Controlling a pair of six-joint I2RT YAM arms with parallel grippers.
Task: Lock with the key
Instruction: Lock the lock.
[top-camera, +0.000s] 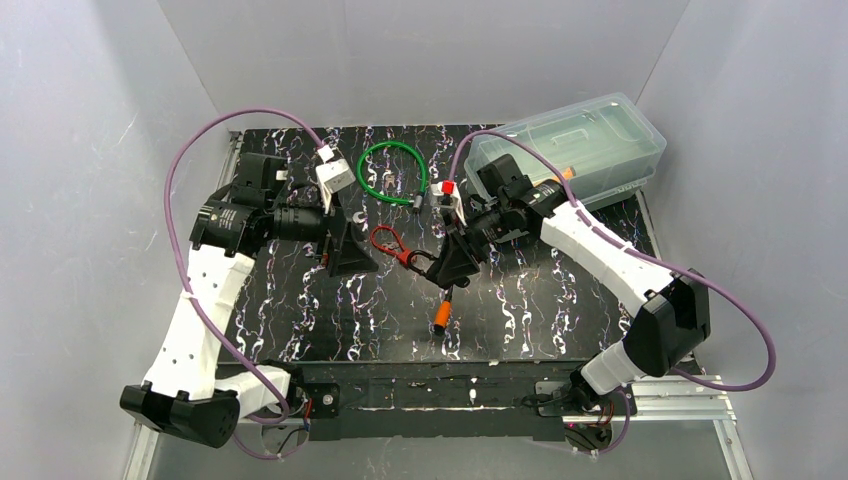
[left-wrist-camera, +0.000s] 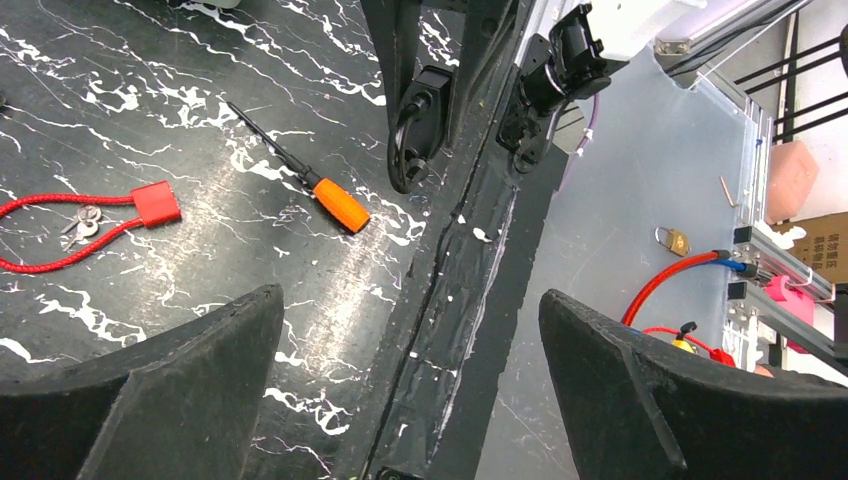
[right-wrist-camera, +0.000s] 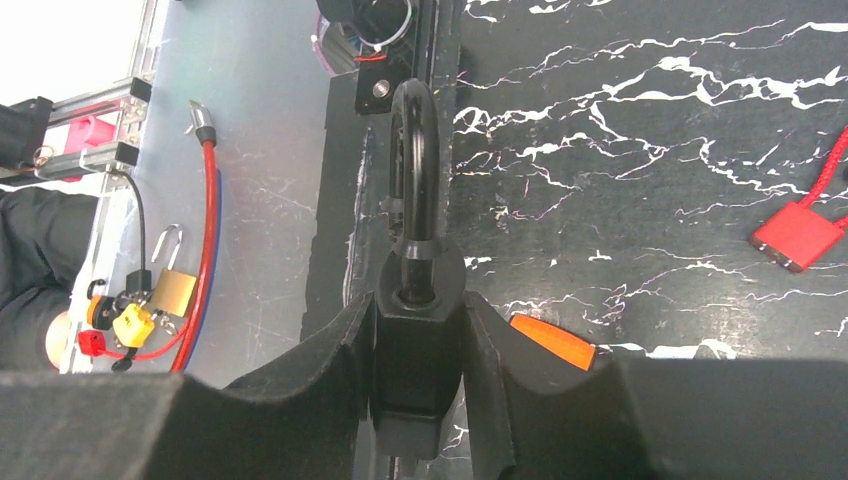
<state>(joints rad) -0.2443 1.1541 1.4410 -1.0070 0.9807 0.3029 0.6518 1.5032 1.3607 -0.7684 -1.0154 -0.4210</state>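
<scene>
Your right gripper (right-wrist-camera: 418, 378) is clenched on the black padlock (right-wrist-camera: 418, 335), with the body between the pads and the shackle sticking out past the fingertips. The shackle is edge-on, so it only looks seated. In the top view it's mid-table, near the orange screwdriver (top-camera: 443, 315). Your left gripper (left-wrist-camera: 408, 300) is spread wide with nothing in it. The keys (left-wrist-camera: 80, 225) lie on the table (top-camera: 300, 320) inside the loop of the red cable lock (left-wrist-camera: 155, 203), apart from both grippers.
</scene>
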